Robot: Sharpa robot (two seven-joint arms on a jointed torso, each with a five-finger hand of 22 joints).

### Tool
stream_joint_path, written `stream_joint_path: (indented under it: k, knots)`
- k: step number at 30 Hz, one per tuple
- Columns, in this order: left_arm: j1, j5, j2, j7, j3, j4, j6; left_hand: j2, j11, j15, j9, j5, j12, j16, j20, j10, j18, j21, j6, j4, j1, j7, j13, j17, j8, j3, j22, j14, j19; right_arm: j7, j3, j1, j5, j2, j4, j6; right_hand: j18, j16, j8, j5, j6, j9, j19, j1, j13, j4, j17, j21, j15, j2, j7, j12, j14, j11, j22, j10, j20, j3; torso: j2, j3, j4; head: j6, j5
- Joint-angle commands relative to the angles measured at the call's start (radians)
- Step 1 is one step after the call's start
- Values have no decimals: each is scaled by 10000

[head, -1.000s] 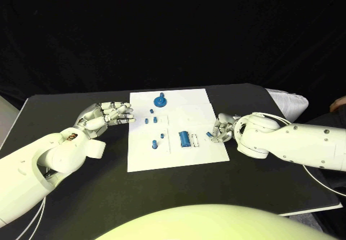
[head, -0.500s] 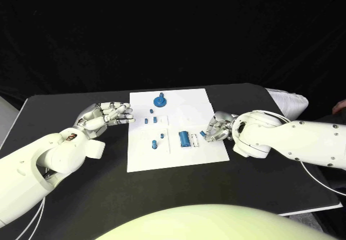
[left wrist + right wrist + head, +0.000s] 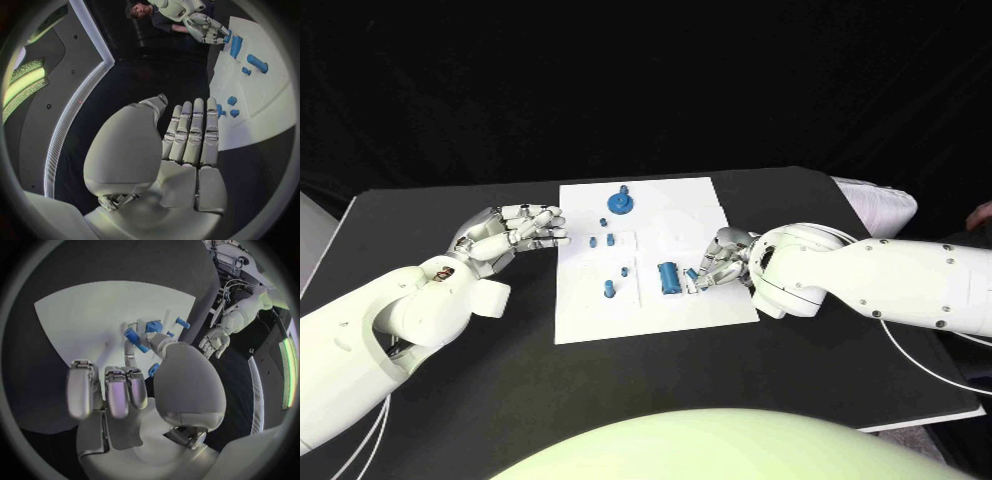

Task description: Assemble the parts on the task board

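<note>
I count one white board (image 3: 653, 300) on one black table (image 3: 473, 380). On it lie about eight blue parts: one round piece (image 3: 622, 203), one cylinder (image 3: 669, 277), several small pegs (image 3: 609, 289).

Two glossy white rounded arms, each ending in a silver segmented hand (image 3: 516, 232), thin white cables trailing

right robot hand (image 3: 720, 262) fingertips hiding small blue part, grip unclear

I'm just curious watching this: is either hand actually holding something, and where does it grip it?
The right hand pinches a small blue part around its middle. The left hand holds nothing.
</note>
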Motion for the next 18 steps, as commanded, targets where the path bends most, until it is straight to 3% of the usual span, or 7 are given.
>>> stream_joint_path:
  k: [1, 5, 8, 18]
  knots:
    - [-1, -3, 6, 23, 7, 35, 106, 54, 48, 31, -14, 35, -56, -33, 6, -13, 144, -54, -21, 7, -73, 57, -9, 14, -37, -26, -7, 30, 96, -296, -15, -54, 29, 93, -98, 234, -52, 40, 68, 155, 44, 29, 714, -143, 2635, -343, 2633, -53, -19, 3, -44, 34, 1041, -51, 1636, 1061, -23, 239, 6, 2, 8, 2, 16]
    - [-1, -3, 2, 20, 7, 37, 109, 74, 50, 33, -16, 35, -57, -37, 7, -14, 144, -58, -20, 13, -88, 58, -9, 19, -38, -24, -7, 31, 99, -373, -29, -94, -261, 205, -210, 173, -52, 40, 57, -178, 34, 33, 715, -392, 2635, -246, 2633, -65, -23, 39, -59, 34, 1041, -59, 1635, 1061, -28, 47, 11, 14, 2, 2, 29]
    - [-1, -3, 1, 20, 7, 36, 111, 74, 50, 33, -16, 35, -57, -37, 7, -14, 144, -58, -20, 13, -88, 58, -9, 19, -38, -24, -7, 31, 99, -409, -33, -108, -521, 272, -275, 73, -54, 40, 33, -676, 35, 19, 720, -567, 2635, -146, 2633, -56, -31, 61, -72, 34, 1041, -68, 1644, 1061, -34, -107, 10, 18, -4, 2, 16]
    - [-1, -3, 9, 17, 7, 21, 122, 84, 51, 34, -18, 35, -59, -40, 7, -15, 144, -62, -20, 16, -99, 60, -9, 23, -40, -24, -7, 32, 100, -392, -36, -124, -968, 427, -360, -156, -59, 40, 3, -983, 66, -10, 729, -796, 2635, 66, 2633, -40, -35, 113, -80, 34, 1041, -72, 1658, 1061, -39, -266, 16, 24, -3, 2, 35]
